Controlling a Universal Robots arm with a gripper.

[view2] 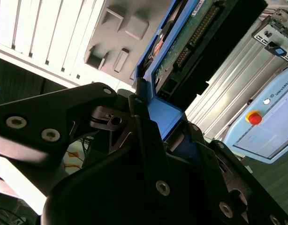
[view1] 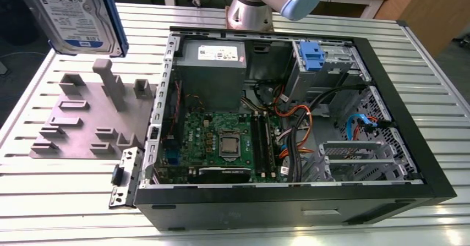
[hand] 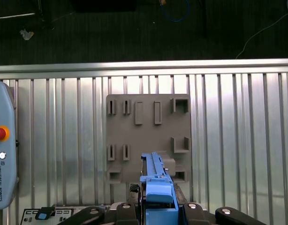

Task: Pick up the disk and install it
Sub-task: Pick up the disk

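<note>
- Across the slatted tabletop (view1: pixel 66 202) the work lay in two places: a grey fixture plate toward the exterior view's left and an open computer case toward its right.
- The computer case (view1: pixel 294 205) lay on its side with the panel off, showing the board, the cables and a metal drive cage (view1: pixel 327 64) with a blue latch at the far end. The disk was not in it, so the installing was not yet done.
- The fixture plate (view1: pixel 81 130) lay just beside the case, its upright slots bare. Nothing stood in them in the exterior view.
- The disk (view1: pixel 74 15) hung in the air above the plate's side of the tabletop, label toward the exterior camera, and touched neither plate nor case. I judged the picking-up done, while the carry across to the case was left.
- The gripper (hand: pixel 158 204) was out of frame in the exterior view. Its black jaws were closed on the disk's blue side rail, which ran out between them over the plate in the first wrist view. In the second wrist view the disk's circuit-board side faced the camera.
</note>
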